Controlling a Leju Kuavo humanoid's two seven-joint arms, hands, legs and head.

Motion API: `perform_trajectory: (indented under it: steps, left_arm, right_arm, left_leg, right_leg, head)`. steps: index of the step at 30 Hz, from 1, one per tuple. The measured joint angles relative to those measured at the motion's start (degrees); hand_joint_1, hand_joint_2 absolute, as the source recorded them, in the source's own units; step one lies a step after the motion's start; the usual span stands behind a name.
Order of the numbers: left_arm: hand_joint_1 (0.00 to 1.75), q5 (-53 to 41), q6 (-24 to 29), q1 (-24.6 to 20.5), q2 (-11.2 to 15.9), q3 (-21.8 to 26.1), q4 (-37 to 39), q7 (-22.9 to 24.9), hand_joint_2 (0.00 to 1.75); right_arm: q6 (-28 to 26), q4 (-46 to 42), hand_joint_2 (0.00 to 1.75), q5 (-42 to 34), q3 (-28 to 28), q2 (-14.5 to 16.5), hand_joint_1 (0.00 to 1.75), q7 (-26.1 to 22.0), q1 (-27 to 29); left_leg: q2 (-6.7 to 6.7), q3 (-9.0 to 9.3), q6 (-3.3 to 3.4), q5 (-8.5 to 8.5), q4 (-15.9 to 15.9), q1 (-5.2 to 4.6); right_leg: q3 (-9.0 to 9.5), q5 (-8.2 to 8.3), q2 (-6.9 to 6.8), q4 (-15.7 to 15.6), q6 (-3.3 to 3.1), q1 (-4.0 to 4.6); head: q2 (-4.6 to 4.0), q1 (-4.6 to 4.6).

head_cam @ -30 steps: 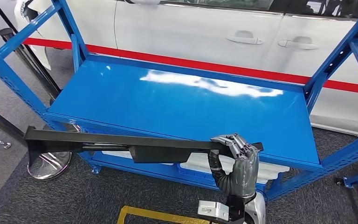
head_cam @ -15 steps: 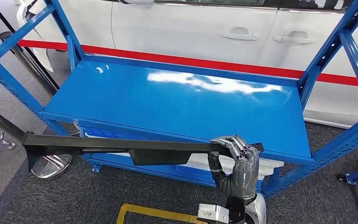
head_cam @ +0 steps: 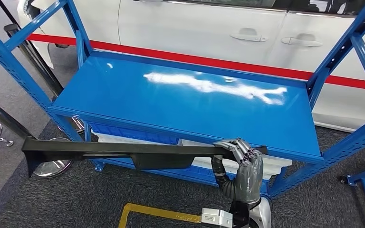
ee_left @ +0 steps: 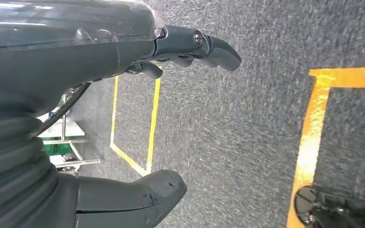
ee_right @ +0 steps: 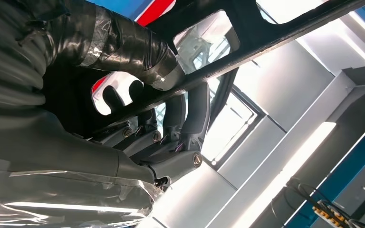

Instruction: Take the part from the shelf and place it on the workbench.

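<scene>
A long, flat black part (head_cam: pixel 123 151) stretches level in front of the blue shelf (head_cam: pixel 185 102), its free end reaching far to the left over the carpet. My right hand (head_cam: pixel 242 166) grips its right end from below, fingers hooked over the top edge. In the right wrist view the part (ee_right: pixel 266 45) crosses above my right hand (ee_right: pixel 161 128), whose fingers wrap around it. My left hand (ee_left: pixel 123 118) hangs over grey carpet, thumb and fingers apart, holding nothing.
A white car (head_cam: pixel 218 28) with a red barrier belt in front of it stands behind the shelf. Blue uprights (head_cam: pixel 9 57) frame both sides. A chrome stand base (head_cam: pixel 52 166) sits on the floor at left. Yellow floor tape (head_cam: pixel 161 213) marks the carpet near my feet. White bins (head_cam: pixel 247 166) lie on the lower shelf.
The whole view has shifted slightly as the camera moved; the shelf sits a little farther away. The part stays gripped in my right hand at the same height.
</scene>
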Motion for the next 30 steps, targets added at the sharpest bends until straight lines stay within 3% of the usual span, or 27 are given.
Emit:
perform_trajectory:
  steps: [1,3,5,8,10,12,14,16,17,19,21,25,30]
  left_arm:
    - [0.0,0.0,-0.01,0.02,0.01,0.0,0.0,0.0,1.75]
    - [0.0,0.0,-0.02,0.02,-0.01,0.0,0.0,0.0,1.75]
    - [0.0,0.0,-0.02,-0.03,-0.04,0.0,0.0,0.0,1.75]
    - [0.0,-0.01,-0.02,-0.07,-0.05,0.0,0.0,0.0,1.75]
    - [0.0,-0.06,-0.01,-0.07,0.01,0.0,0.0,0.0,1.75]
    - [0.0,-0.13,0.0,-0.05,0.05,0.0,0.0,-0.04,1.75]
    - [0.0,-0.16,0.0,0.0,0.01,0.0,0.0,-0.22,1.75]
    - [0.0,-0.2,0.0,0.09,-0.04,0.0,0.0,-0.46,1.75]
    - [0.0,-0.21,0.01,0.11,-0.05,0.0,0.0,-0.55,1.75]
    - [0.0,-0.23,0.03,0.06,-0.01,0.0,0.0,-0.64,1.75]
    - [0.0,-0.25,0.08,-0.03,0.01,0.0,0.0,-0.68,1.75]
    - [0.0,-0.28,0.14,0.04,-0.07,0.0,0.0,-0.69,1.75]
    - [0.0,-0.32,0.42,-0.03,-0.07,0.0,0.0,-1.04,1.75]
  right_arm:
    - [0.0,0.0,1.75,0.02,0.0,-0.01,1.75,0.0,0.01]
    - [0.0,0.0,1.75,0.03,0.0,-0.02,1.75,0.0,-0.02]
    - [0.0,0.0,1.75,0.03,0.0,-0.02,1.75,-0.02,-0.08]
    - [0.0,0.0,1.75,0.03,-0.02,-0.02,1.75,-0.03,-0.08]
    - [0.0,-0.02,1.75,0.07,-0.03,-0.02,1.75,-0.07,-0.09]
    - [0.0,-0.04,1.75,0.1,-0.04,-0.01,1.75,-0.14,-0.09]
    - [0.0,-0.04,1.75,0.11,-0.04,0.01,1.75,-0.23,-0.05]
    - [0.01,-0.04,1.75,0.14,-0.04,0.01,1.75,-0.32,0.02]
    - [0.01,-0.04,1.75,0.17,-0.04,0.01,1.75,-0.36,0.04]
    - [0.0,-0.04,1.75,0.25,-0.05,0.02,1.75,-0.39,0.05]
    - [0.0,-0.05,1.75,0.28,-0.06,0.03,1.75,-0.41,0.04]
    - [0.0,-0.05,1.75,0.36,-0.07,0.02,1.75,-0.54,0.06]
    - [0.0,-0.07,1.75,0.17,-0.07,0.01,1.75,-0.55,0.06]
  left_leg:
    - [-0.01,-0.14,-0.04,0.05,0.14,-0.01]
    - [-0.05,-0.24,-0.21,0.04,0.41,-0.02]
    - [-0.08,-0.46,-0.72,0.05,0.71,-0.2]
    - [-0.07,-0.76,-1.78,0.35,0.66,-0.31]
    - [-0.13,-1.23,-2.44,-0.49,1.59,-0.22]
    - [-0.18,-3.29,-3.07,-3.82,6.41,0.02]
    - [-0.17,-6.22,-3.54,-7.37,13.45,0.2]
    - [-0.16,-6.82,-3.69,-7.4,15.67,0.26]
    - [-0.16,-5.56,-3.61,-5.96,13.62,0.26]
    - [-0.21,-1.46,-3.16,-2.78,6.16,0.17]
    - [-0.28,0.82,-2.59,-1.59,1.32,0.06]
    - [-0.35,0.84,-2.24,-1.38,0.55,-0.11]
    - [-0.34,0.53,-1.69,-1.23,0.68,-0.44]
  right_leg:
    - [0.98,1.11,0.0,-1.28,-0.06,0.0]
    - [5.22,4.41,-0.02,-8.52,-0.5,0.05]
    - [8.3,6.1,-0.03,-14.47,-1.06,0.32]
    - [8.5,6.51,0.04,-15.85,-1.82,0.56]
    - [8.45,7.02,-0.01,-16.34,-2.45,0.26]
    - [8.31,7.39,-0.14,-16.65,-2.88,0.06]
    - [7.99,7.52,-0.23,-16.58,-3.05,0.13]
    - [7.65,7.57,-0.23,-16.29,-3.04,0.16]
    - [7.54,7.57,-0.21,-16.09,-3.01,0.16]
    - [7.43,7.5,-0.17,-15.7,-2.8,0.27]
    - [7.23,7.36,-0.15,-15.39,-2.44,0.56]
    - [6.86,7.68,-0.06,-15.37,-2.84,0.69]
    - [6.82,8.18,-0.06,-15.89,-1.94,0.43]
  head:
    - [0.0,0.0]
    - [-0.01,0.0]
    - [-0.01,-0.01]
    - [-0.01,0.0]
    - [0.0,-0.01]
    - [-0.01,-0.01]
    - [-0.01,-0.01]
    - [-0.01,-0.02]
    - [-0.01,-0.02]
    - [-0.01,-0.02]
    - [-0.01,-0.01]
    - [-0.01,-0.01]
    - [-0.01,-0.01]
